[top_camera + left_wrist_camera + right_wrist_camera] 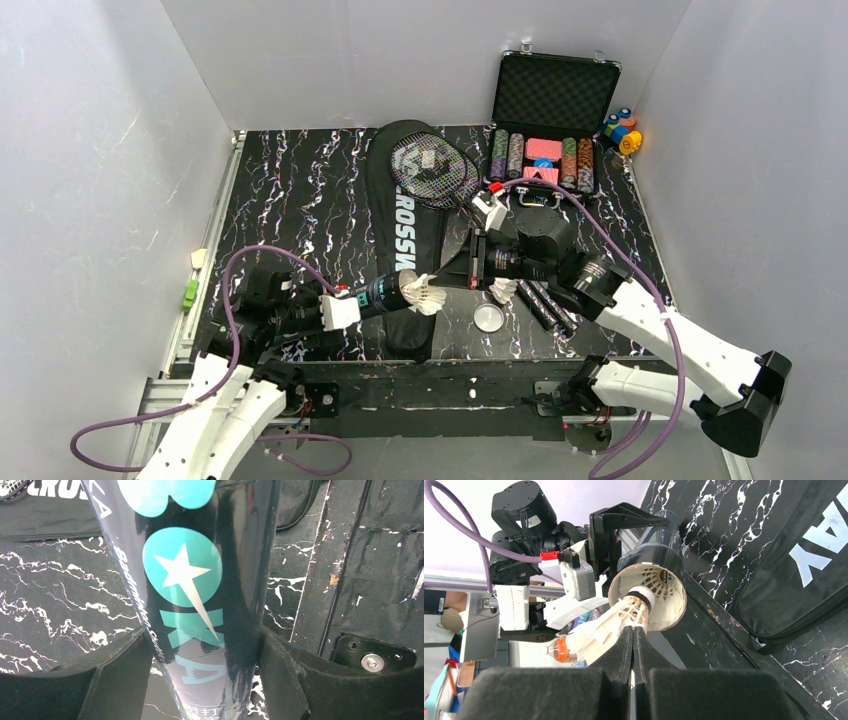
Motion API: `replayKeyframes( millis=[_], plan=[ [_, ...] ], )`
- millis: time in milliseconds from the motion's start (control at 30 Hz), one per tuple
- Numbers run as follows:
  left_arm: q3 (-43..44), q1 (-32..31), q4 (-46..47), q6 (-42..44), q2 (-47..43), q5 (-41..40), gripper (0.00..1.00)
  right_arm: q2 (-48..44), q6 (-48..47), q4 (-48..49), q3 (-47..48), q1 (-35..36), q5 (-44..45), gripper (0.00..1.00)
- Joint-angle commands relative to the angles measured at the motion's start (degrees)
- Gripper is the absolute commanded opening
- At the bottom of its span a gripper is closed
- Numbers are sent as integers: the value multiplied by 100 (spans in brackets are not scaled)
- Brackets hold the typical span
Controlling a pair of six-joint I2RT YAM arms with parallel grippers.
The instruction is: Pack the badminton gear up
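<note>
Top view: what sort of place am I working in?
Probably a lab test booth, not a court: a black marbled table boxed in by plain white walls, with a metal rail along its side.

A long black "CROSSWAY" bag (405, 215) lies down the middle of the marbled table (290, 200), with a thin black racquet (433, 170) on its far end. Behind, to the right, sits an open black poker-chip case (548, 120), small coloured blocks (622, 130) at its right. Over the bag's near end is a dark teal-lettered tube (385, 293), a white feather shuttlecock (428, 297) at its mouth and a round lid (489, 318) to the right.
</note>
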Motion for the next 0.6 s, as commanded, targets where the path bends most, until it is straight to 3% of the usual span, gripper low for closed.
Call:
replayKeyframes(
  millis=[0, 567],
  plan=[
    [218, -6, 141, -36, -59, 228, 13, 130, 80, 534, 85, 20, -163, 1],
    [266, -7, 100, -83, -101, 347, 13, 363, -199, 463, 141, 72, 284, 4]
  ],
)
